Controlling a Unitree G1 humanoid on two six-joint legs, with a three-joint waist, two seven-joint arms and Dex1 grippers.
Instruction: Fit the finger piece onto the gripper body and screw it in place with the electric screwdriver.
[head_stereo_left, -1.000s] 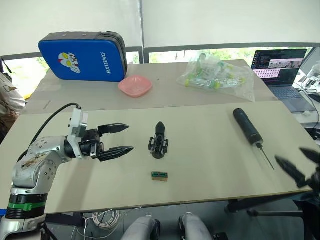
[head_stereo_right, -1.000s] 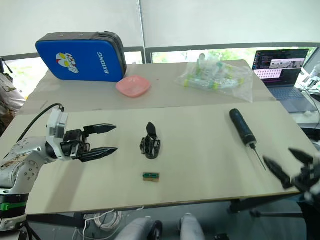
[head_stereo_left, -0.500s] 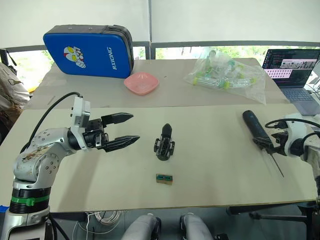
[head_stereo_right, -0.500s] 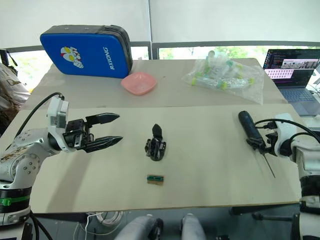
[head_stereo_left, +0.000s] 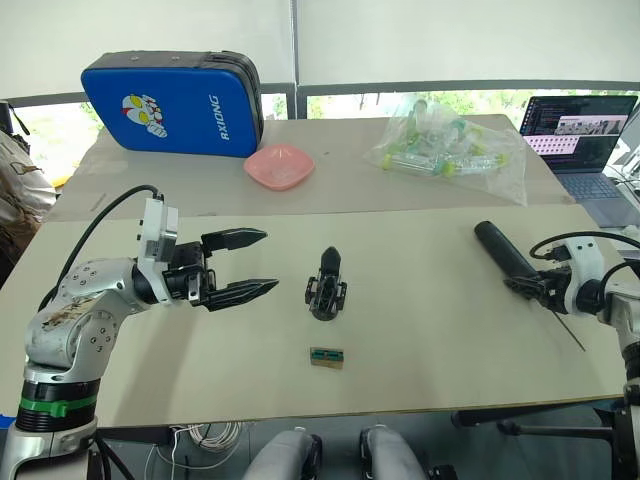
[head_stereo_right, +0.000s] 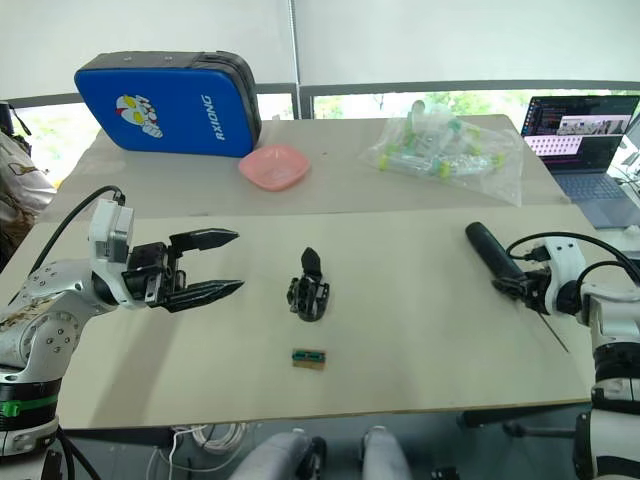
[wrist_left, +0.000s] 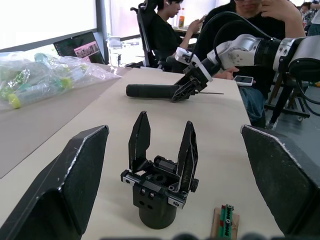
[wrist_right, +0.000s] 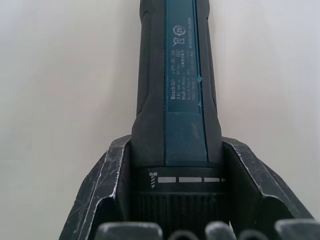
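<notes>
The right gripper (head_stereo_left: 535, 290) clamps the matte cylindrical electric screwdriver (head_stereo_left: 503, 255); the left gripper (head_stereo_left: 250, 265) gapes wide beside the blocky gripper body (head_stereo_left: 326, 288).

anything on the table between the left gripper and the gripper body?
Nothing: bare tabletop between the open left gripper and the gripper body, seen in both eye views and the left wrist view.

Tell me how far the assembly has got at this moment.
Early. Done: nothing fastened. In hand: the right gripper is closed around the electric screwdriver, which lies on the table. Left: the left gripper hovers open beside the gripper body, untouched; screwing remains.
</notes>
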